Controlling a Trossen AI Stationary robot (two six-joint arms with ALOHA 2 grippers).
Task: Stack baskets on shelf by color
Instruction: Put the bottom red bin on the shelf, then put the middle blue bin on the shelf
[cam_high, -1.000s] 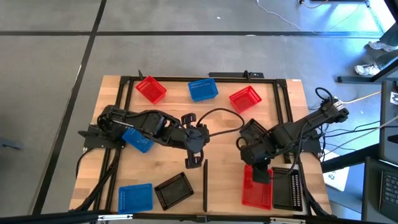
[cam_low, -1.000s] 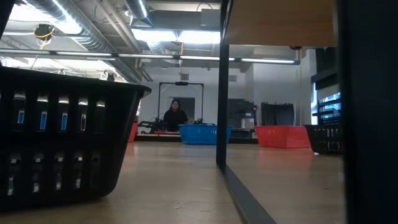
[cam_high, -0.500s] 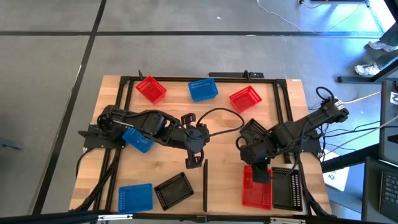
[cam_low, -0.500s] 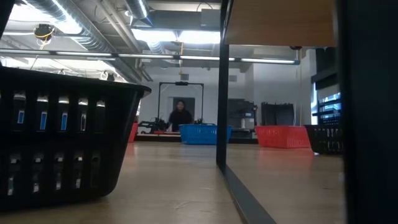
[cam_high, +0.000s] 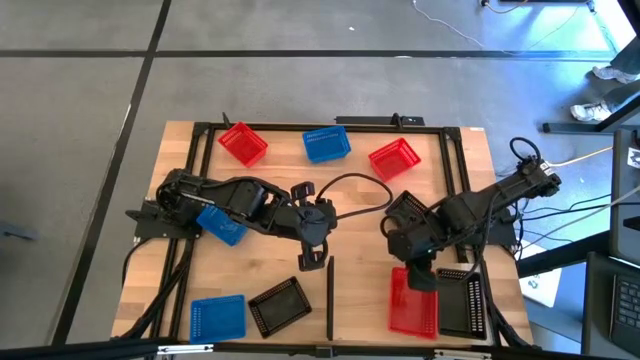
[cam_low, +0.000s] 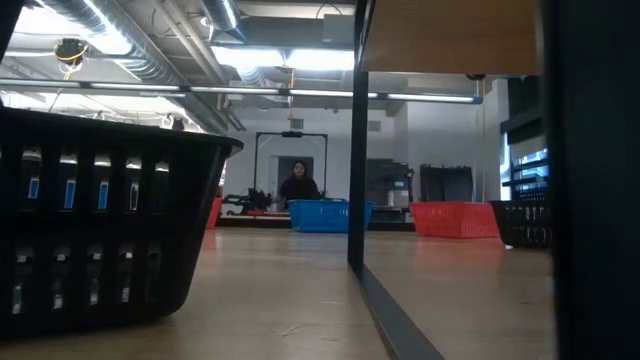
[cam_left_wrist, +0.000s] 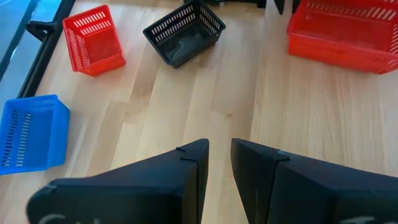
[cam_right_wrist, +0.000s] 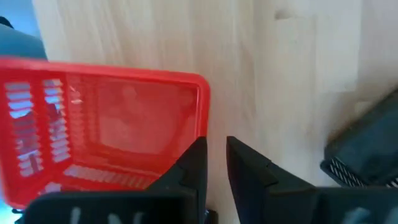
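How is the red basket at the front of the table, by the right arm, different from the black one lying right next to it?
The red basket is bright red; the black basket beside it is black. The red one has the right end effector at its back rim; the black one has nothing over it. Both are latticed, about alike in size, side by side at the table's front edge.

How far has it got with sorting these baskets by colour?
Early on. A red basket and a black basket sit side by side at the table's near right. The right gripper hovers over the red one's edge, holding nothing. Two red baskets, three blue and two more black lie scattered, none visibly stacked.
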